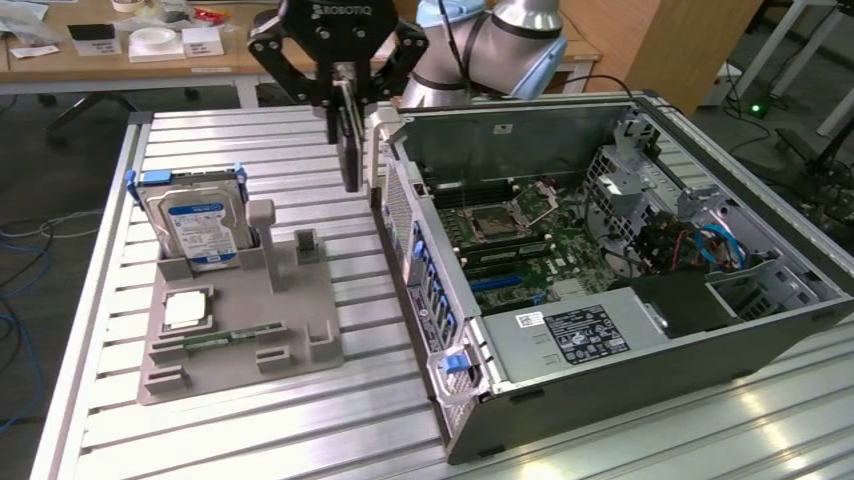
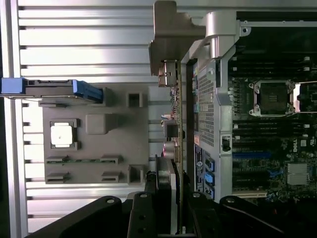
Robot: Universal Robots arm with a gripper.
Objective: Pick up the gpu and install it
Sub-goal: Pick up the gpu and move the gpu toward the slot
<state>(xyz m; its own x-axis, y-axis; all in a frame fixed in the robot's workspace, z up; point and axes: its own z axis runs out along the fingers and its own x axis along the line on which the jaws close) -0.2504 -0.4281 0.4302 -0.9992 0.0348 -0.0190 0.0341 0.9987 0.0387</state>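
Now aloft: gpu on edge beside the case

The gripper (image 1: 343, 98) has its jaws partly closed, pinching the gpu (image 1: 351, 150) by its upper edge. The card hangs upright over the counter (image 1: 240, 140), between the grey tray (image 1: 307, 310) and the open case (image 1: 614, 395), just outside the case wall. By its look it is light and stiff but fragile, a thin board carrying small parts. A hold across the board and its cooler suits it, though so narrow a pinch could let it swing or twist.
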